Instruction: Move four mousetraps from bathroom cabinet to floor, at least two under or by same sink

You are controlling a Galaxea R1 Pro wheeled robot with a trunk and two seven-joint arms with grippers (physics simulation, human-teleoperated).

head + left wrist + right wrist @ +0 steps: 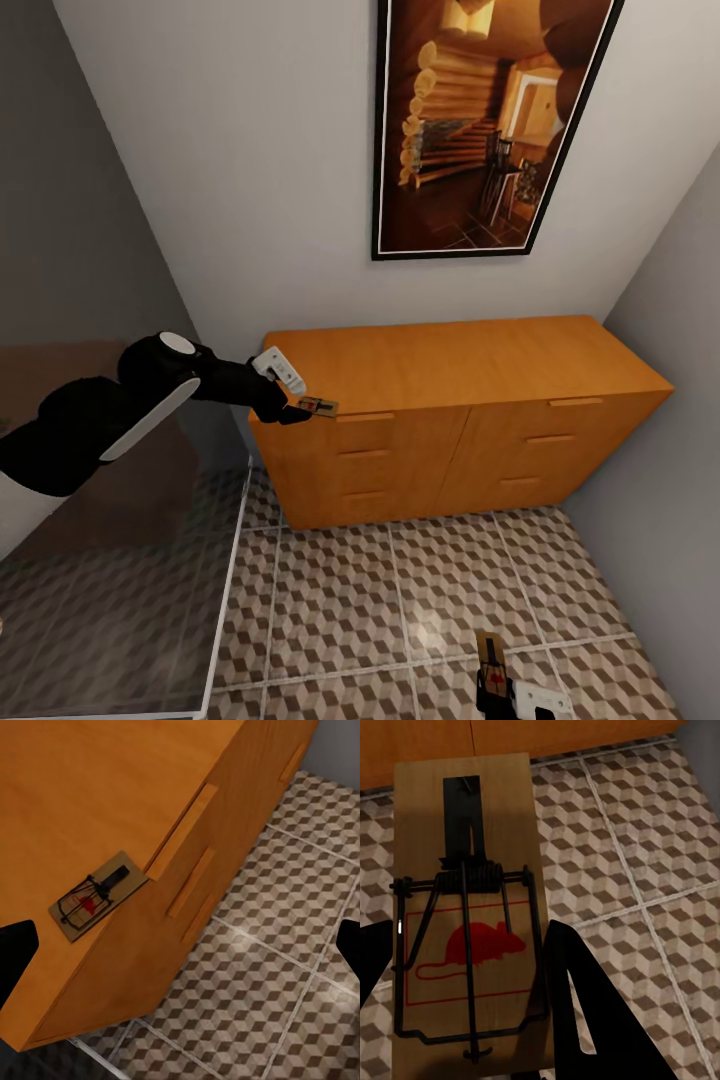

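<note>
Right wrist view: my right gripper [465,1012] is closed on a mousetrap [465,907], a finger along each long edge, above the bathroom floor [645,855].
Second trap: another mousetrap [97,896] lies flat at the front corner of the cabinet [82,787] top, partly over the edge.
Left gripper [292,410]: at that corner trap in the head view; fingers spread wide in its wrist view, holding nothing.
Risk: I judge that a clumsy closing could nudge the overhanging trap off.
Risk, right: releasing from this height could bounce the trap.
</note>
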